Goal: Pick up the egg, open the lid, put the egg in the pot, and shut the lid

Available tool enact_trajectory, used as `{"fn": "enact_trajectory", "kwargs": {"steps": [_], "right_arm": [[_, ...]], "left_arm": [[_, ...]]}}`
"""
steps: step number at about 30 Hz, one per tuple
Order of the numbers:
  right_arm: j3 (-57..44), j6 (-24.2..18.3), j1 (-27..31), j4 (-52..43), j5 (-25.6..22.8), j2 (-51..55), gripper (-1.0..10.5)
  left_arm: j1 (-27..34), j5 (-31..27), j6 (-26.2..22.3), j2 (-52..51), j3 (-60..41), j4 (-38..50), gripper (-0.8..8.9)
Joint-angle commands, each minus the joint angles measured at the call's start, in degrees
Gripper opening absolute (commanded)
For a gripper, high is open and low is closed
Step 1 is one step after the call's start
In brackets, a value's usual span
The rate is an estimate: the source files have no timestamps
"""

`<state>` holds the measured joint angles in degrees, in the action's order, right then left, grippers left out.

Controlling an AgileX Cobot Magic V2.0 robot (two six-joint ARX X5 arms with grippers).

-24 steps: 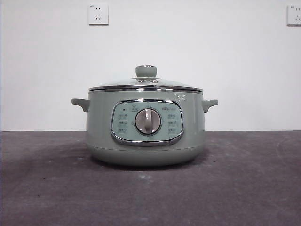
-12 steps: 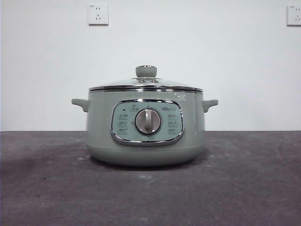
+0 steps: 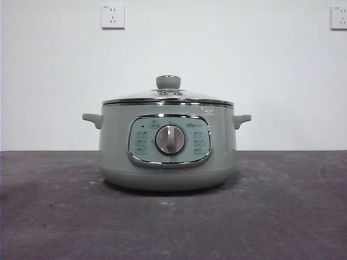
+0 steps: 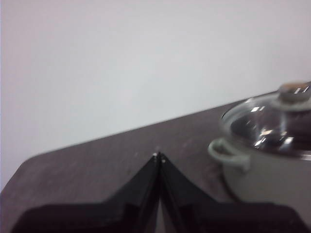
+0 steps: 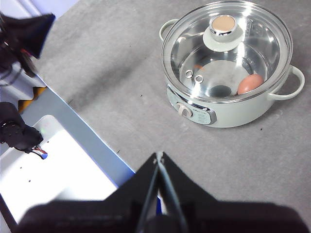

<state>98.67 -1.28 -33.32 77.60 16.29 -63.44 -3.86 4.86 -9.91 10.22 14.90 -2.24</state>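
The pale sage-green pot (image 3: 168,146) stands in the middle of the dark table, its silver dial facing the front view. The glass lid (image 3: 168,97) with its green knob sits shut on it. Through the lid in the right wrist view, the brown egg (image 5: 250,83) lies inside the pot (image 5: 233,109). My left gripper (image 4: 159,156) is shut and empty, well above the table, off to the side of the pot (image 4: 262,174). My right gripper (image 5: 159,155) is shut and empty, high above the table and away from the pot. Neither gripper shows in the front view.
Two wall sockets (image 3: 113,16) sit high on the white wall behind. In the right wrist view a white and blue frame (image 5: 63,165) borders the table edge, with black hardware (image 5: 19,131) near it.
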Motion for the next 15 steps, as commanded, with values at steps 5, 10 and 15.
{"fn": "enact_trajectory", "kwargs": {"steps": [5, 10, 15], "right_arm": [[0.0, 0.3, -0.1, 0.9, -0.1, 0.1, 0.0], [0.0, 0.3, -0.1, 0.9, -0.1, 0.1, 0.0], [0.0, 0.3, -0.1, 0.9, -0.1, 0.1, 0.0]], "left_arm": [[0.3, -2.0, -0.2, -6.7, -8.1, 0.5, -0.04], [0.2, -1.9, 0.0, -9.5, -12.3, 0.4, -0.04], [0.2, -1.8, 2.0, -10.1, -14.7, -1.7, -0.04]]}}
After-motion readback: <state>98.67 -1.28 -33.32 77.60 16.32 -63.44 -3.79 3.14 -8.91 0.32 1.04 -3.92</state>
